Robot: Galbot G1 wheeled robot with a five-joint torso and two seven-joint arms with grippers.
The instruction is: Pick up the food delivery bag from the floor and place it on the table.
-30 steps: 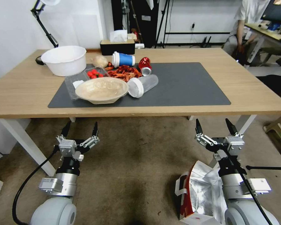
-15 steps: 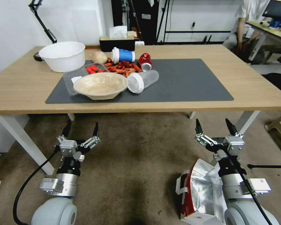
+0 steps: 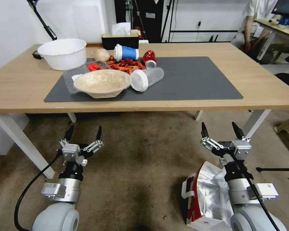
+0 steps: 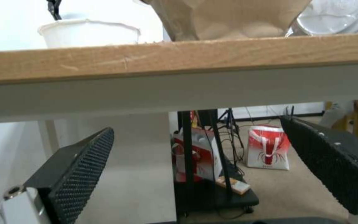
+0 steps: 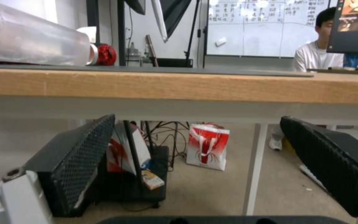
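With both jaws spread, the right gripper hovers above the food delivery bag, whose flimsy foil could crumple under a grab.

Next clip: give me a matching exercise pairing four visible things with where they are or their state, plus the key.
Things:
1. boxy white and red foil-lined food delivery bag
2. round white plastic basin
3. clear plastic tumbler with white lid
4. left pincer

Places or states:
A. lying on its side on the dark grey mat
B. on the brownish carpet floor by the right arm
C. open, below the light wood table edge
D. upright at the table's far left corner

Pairs: 1-B, 2-D, 3-A, 4-C
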